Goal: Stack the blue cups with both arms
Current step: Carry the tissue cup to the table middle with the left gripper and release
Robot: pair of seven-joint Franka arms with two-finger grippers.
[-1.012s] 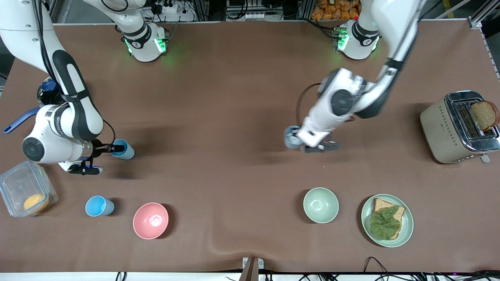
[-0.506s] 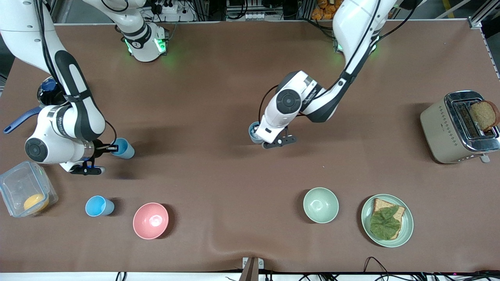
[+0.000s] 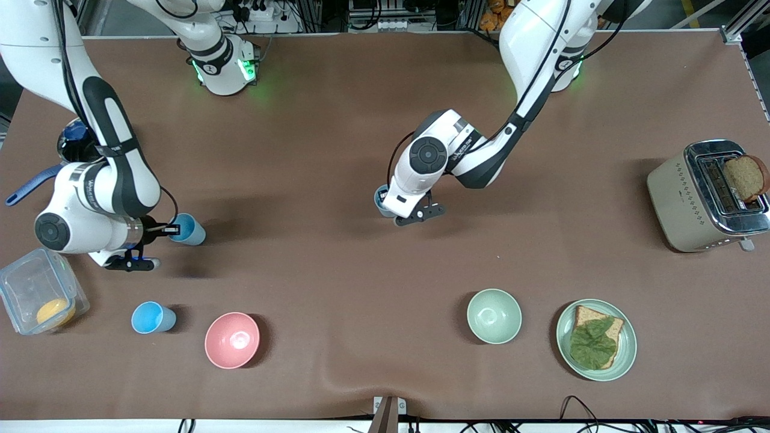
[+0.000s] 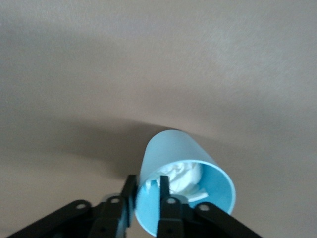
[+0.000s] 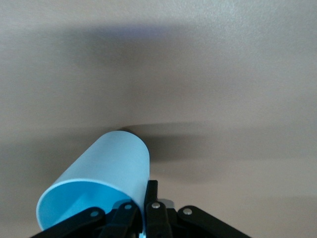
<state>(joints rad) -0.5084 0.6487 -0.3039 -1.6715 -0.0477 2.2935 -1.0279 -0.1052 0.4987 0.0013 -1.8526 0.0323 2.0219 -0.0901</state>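
Left wrist view has the left gripper (image 4: 147,198) letting go of the rim of a pale blue cup (image 4: 184,173), one finger (image 4: 171,210) inside the mouth and the other outside the wall; crumpled white stuff sits in the cup. In the right wrist view the right gripper (image 5: 141,206) is clenched on the rim of a sky blue cup (image 5: 106,173), tilted over bare brown table (image 5: 198,64).

Over the last second the left arm has swung its cup from near the toaster's side toward the table's middle, so the cup (image 3: 381,198) now stands on open mat, half hidden by the wrist. The right gripper (image 3: 171,229) has closed on its cup (image 3: 187,228) in that same second and barely shifted. Only the right cup now looks secured, so I judge the task is at the stage of releasing the left cup, with the wide gap between the arms yet to be closed.

A third blue cup (image 3: 151,317) stands upright near the front edge, beside the pink bowl (image 3: 232,340). The stretch between the cups at the two grippers is unobstructed. The pale green bowl (image 3: 494,316), plate (image 3: 627,352) and toaster (image 3: 680,198) lie well apart from that lane; a plastic container (image 3: 30,282) sits just beside the right wrist.
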